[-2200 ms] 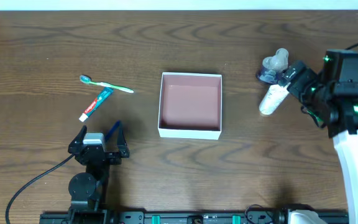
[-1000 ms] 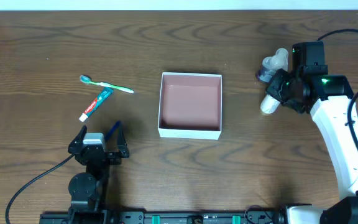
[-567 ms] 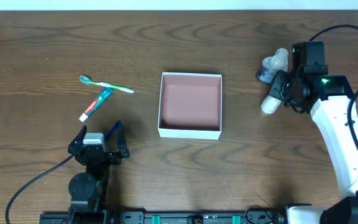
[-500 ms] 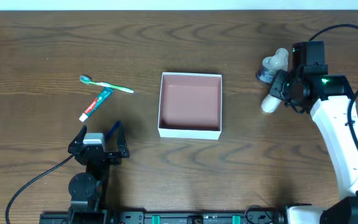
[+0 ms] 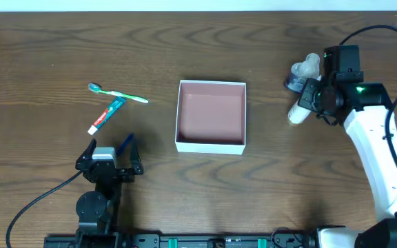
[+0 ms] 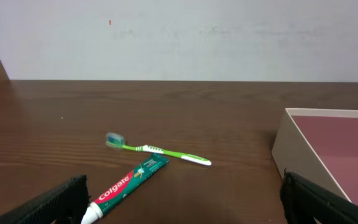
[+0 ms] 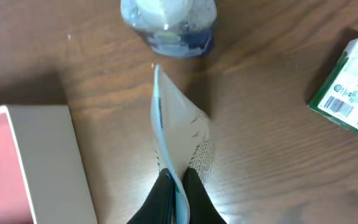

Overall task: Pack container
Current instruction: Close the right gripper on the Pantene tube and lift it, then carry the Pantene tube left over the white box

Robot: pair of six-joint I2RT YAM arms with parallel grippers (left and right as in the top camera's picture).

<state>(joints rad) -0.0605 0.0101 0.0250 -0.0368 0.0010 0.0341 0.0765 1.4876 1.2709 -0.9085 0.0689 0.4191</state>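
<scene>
the container (image 5: pixel 211 114) sat in the middle of the counter (image 5: pixel 253 196), its pinkish-brown floor showing. the right pincer (image 7: pixel 177 182) was pressed narrow on the flat crimped end of a white tube (image 7: pixel 190 142), to the right of the container and apart from it. just beyond the tube stood a clear bottle (image 7: pixel 168 18) (its base looked blue), and a small green and white box (image 7: pixel 345 85) lay near. the left pincer (image 5: pixel 110 146) was spread wide, holding nothing, with a toothbrush (image 6: pixel 160 150) and a toothpaste (image 6: pixel 129 182) lying before it, left of the container.
</scene>
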